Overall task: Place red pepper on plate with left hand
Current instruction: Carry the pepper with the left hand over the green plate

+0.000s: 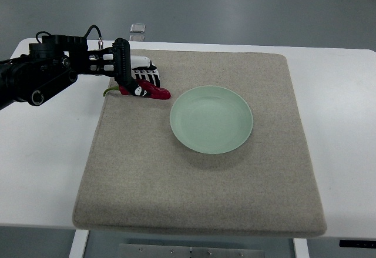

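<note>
A red pepper (154, 92) with a green stem lies on the beige mat (200, 187), left of a pale green plate (211, 119). My left hand (140, 77) comes in from the left edge and sits right over the pepper's stem end, its fingers curled around it. The pepper's red tip sticks out toward the plate. The pepper looks to be resting on or just above the mat. The plate holds nothing. No right arm shows.
The mat covers most of a white table (47, 152). A small clear object (137, 27) sits at the table's far edge behind the hand. Grey floor lies beyond.
</note>
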{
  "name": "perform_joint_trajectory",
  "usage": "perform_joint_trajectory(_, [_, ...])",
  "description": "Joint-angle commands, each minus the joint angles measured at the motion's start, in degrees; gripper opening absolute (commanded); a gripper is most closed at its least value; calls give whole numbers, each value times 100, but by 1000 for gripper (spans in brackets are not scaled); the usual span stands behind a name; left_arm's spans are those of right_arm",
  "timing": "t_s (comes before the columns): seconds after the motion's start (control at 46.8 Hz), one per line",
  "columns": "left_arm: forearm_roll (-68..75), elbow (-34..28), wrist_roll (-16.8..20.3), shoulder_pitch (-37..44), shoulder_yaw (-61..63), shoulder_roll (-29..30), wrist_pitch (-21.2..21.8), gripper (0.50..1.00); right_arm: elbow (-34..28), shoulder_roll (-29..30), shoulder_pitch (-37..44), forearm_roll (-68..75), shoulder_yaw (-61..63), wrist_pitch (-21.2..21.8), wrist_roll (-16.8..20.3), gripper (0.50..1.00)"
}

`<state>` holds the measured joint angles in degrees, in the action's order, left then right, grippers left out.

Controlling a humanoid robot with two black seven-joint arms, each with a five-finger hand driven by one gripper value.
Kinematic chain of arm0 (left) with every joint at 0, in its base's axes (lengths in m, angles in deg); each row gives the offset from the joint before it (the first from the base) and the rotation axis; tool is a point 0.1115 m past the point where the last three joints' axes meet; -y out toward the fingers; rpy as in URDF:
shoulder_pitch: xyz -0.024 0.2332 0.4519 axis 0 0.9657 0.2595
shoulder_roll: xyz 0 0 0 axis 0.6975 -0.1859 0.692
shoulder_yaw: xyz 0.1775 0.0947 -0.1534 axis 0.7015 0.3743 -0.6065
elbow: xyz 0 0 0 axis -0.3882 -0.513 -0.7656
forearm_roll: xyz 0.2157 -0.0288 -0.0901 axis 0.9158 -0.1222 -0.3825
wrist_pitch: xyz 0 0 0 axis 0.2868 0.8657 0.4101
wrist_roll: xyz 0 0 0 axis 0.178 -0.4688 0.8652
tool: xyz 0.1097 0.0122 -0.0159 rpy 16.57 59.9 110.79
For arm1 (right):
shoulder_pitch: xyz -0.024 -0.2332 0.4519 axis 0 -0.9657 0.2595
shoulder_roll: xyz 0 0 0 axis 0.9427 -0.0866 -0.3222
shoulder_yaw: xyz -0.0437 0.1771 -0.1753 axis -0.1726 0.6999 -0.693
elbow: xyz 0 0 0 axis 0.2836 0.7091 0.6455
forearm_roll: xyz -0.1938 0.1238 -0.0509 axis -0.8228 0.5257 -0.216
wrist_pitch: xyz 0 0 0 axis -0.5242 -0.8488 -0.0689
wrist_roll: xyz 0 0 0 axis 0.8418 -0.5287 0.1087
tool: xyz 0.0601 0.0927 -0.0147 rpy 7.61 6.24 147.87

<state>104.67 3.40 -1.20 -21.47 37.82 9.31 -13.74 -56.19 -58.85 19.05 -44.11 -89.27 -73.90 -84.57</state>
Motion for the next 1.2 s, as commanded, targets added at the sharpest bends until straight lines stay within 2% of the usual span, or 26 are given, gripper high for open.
perform_joint_trajectory(0.0, [8,9,-4,-43,-22,18,5,566,0,0,0,0,0,0,0,928])
perform_joint_trajectory(0.171, [-106,53,-4,-272,-110,10,40,563,0,0,0,0,0,0,0,928])
perform_joint_trajectory(0.299, [-80,123,5,-290,-137,10,295,572,0,0,0,0,0,0,0,928])
perform_joint_trajectory(0.406, [-71,167,5,-298,-146,-17,348,576,0,0,0,0,0,0,0,928])
perform_joint_trajectory(0.918, [-115,1485,-4,-290,-207,-17,436,591,0,0,0,0,0,0,0,928])
perform_joint_trajectory(1.175, [-115,1942,5,-237,-207,-69,410,591,0,0,0,0,0,0,0,928])
